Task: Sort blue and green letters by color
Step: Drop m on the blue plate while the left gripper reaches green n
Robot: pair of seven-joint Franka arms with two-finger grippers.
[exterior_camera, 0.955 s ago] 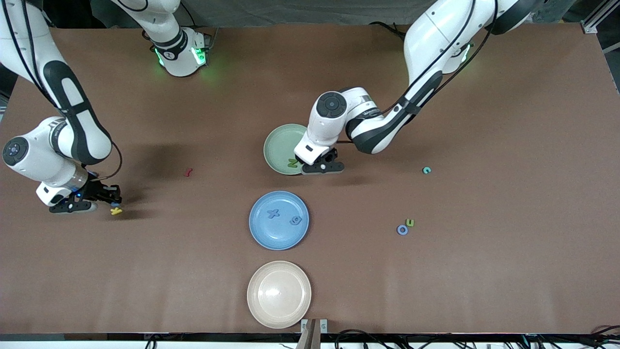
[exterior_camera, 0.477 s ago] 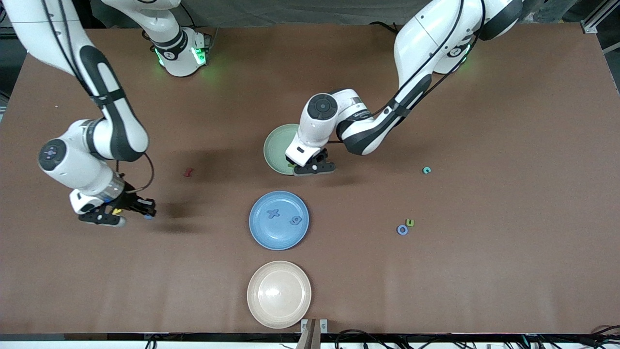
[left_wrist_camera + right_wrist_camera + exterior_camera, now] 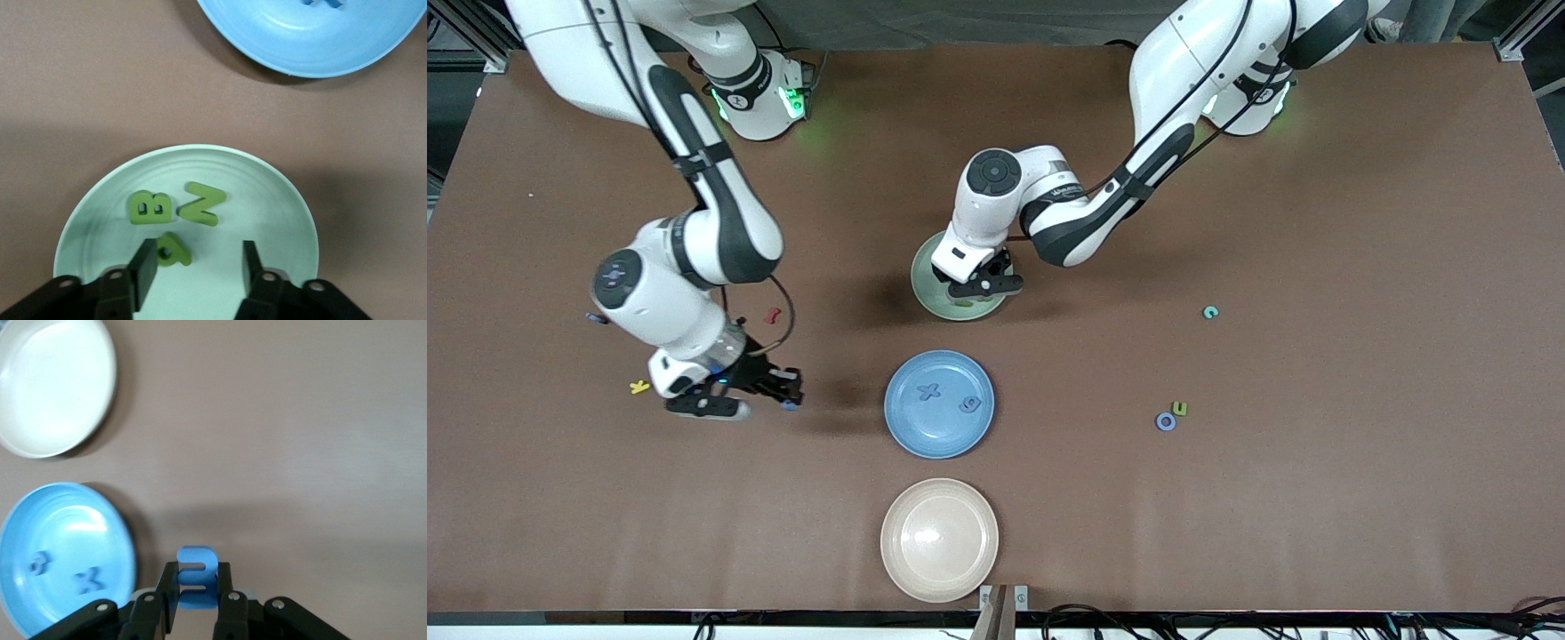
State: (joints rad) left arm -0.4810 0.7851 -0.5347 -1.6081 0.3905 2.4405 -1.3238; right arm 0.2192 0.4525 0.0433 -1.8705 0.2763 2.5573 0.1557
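My right gripper is shut on a blue letter and holds it over bare table beside the blue plate. That plate holds two blue letters, an X and another. My left gripper is open and empty, low over the green plate. Three green letters lie in that plate: a B, an N and one beside one finger. A blue O, a green letter and a teal C lie loose toward the left arm's end.
An empty beige plate sits nearest the front camera. A yellow letter and a dark red letter lie on the table near the right arm. The blue plate also shows in the left wrist view.
My right gripper has carried the blue letter from beside the yellow letter toward the blue plate. My left gripper has shifted farther over the green plate.
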